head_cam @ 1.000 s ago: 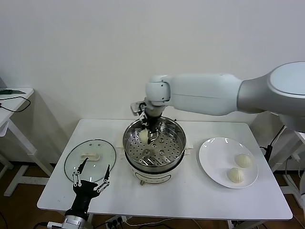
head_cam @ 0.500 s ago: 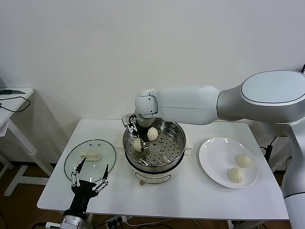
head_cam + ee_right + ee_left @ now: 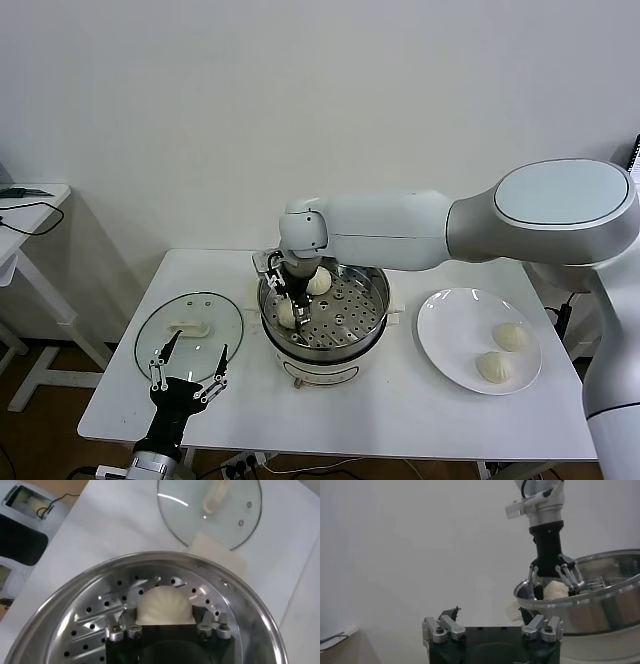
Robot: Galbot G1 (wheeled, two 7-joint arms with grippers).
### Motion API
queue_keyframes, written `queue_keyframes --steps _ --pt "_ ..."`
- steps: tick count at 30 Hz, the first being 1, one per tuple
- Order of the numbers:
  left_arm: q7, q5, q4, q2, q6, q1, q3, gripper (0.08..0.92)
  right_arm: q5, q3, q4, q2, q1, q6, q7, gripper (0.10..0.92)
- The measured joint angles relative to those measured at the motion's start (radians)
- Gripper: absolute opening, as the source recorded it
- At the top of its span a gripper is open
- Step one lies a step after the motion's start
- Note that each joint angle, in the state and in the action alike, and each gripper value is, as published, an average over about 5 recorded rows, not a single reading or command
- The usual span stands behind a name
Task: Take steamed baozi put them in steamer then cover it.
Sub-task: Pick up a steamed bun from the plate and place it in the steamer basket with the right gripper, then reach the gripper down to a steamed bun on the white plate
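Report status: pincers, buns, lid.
Right pincer open around bun inside steamer. Left pincer open, idle near lid. Two buns wait on plate.

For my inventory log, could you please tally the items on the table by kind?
Baozi: 4, with two in the steamer, two on the plate
Steamer: 1
Cover: 1
Plate: 1
Total: 7

Right gripper (image 3: 289, 303) releases baozi (image 3: 287, 313) inside steamer (image 3: 325, 312)
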Motion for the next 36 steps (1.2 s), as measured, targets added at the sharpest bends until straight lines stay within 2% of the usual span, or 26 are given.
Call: queue_keyframes --steps 6,12,26,36 --pt "0.0 0.0 -0.002 0.0 0.0 0.001 0.0 0.823 -0.013 0.017 0.024 -0.027 0.016 0.009 -0.006 0.823" --pt "0.0 0.0 -0.005 0.003 0.0 -0.001 0.002 0.823 -0.051 0.056 0.094 -0.124 0.063 0.034 -0.051 0.823" --pt "0.0 0.007 -0.006 0.005 0.002 0.004 0.024 0.823 -0.202 0.115 0.152 -0.555 0.129 0.163 -0.232 0.823" --pt "0.0 0.016 -0.005 0.0 0.002 0.017 0.032 0.823 -0.352 0.171 0.14 -0.8 -0.015 0.245 -0.284 0.823"
